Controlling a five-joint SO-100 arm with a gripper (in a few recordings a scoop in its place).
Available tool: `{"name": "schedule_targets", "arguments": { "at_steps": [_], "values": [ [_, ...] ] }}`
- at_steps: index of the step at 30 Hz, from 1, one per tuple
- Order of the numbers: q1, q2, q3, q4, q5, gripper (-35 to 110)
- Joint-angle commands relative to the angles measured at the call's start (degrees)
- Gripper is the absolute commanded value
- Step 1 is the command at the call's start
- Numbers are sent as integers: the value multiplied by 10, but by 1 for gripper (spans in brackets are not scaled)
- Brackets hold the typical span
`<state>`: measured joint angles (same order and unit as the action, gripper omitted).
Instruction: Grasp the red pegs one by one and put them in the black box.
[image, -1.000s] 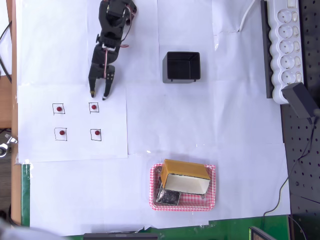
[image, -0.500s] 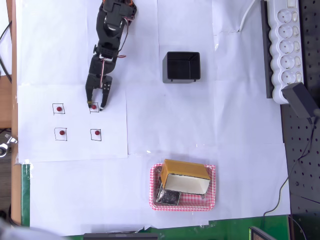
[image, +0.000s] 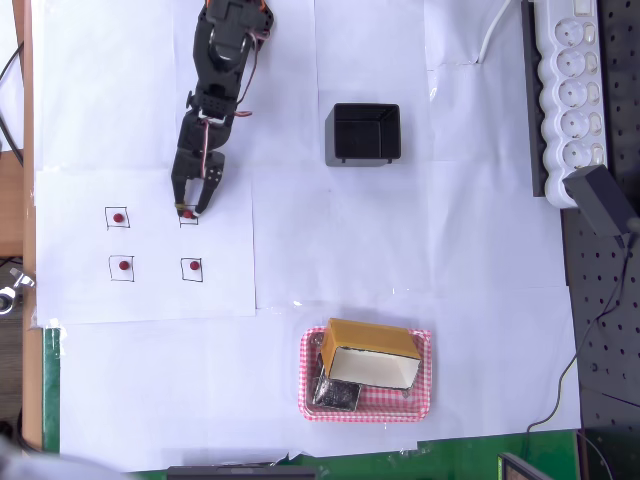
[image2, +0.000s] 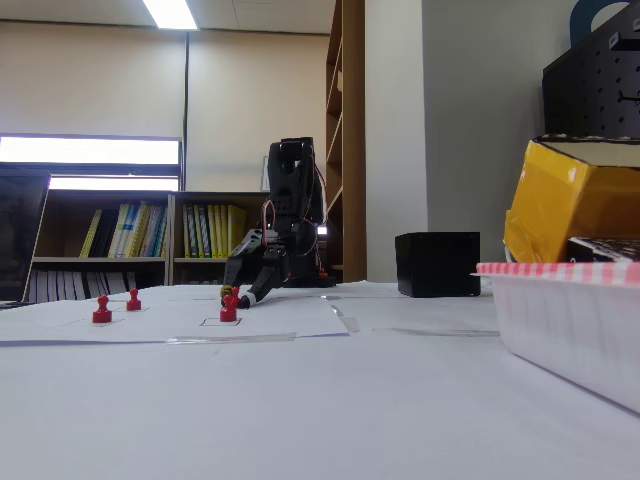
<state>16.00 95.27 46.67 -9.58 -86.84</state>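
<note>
The red pegs look tiny, light and hard, so they should lift easily but could tip or squirt out of a loose pinch; the best hold is low across the round body of the upper-right peg (image: 186, 213), which the gripper (image: 187, 211) now straddles with its jaws drawn nearly together, though I cannot tell whether they grip it. Three more pegs (image: 121, 266) stand apart in their drawn squares on the bench (image: 330, 230). The black box (image: 363, 134) sits open well to the right with bare paper between, while the checked tray (image: 428, 392) and power strip (image: 568, 95) lie well clear.

Bright, even overhead light; blurred foreground.
</note>
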Motion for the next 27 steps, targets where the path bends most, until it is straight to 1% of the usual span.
{"name": "schedule_targets", "arguments": {
  "at_steps": [1,2,3,5,6,8,10,13,16,22,25,27],
  "values": [
    [-51,-138,230,576,-91,0],
    [-81,-141,326,712,-131,0],
    [-139,-138,471,894,-186,0],
    [-207,-138,580,1008,-236,0],
    [-263,-138,635,1072,-266,0],
    [-345,-138,670,1129,-298,0],
    [-427,-134,668,1129,-334,0],
    [-535,-87,676,1127,-355,0],
    [-599,-25,688,1069,-369,0],
    [-655,84,692,988,-367,0],
    [-652,122,692,965,-367,10],
    [-647,121,701,967,-367,21]
  ]
}}
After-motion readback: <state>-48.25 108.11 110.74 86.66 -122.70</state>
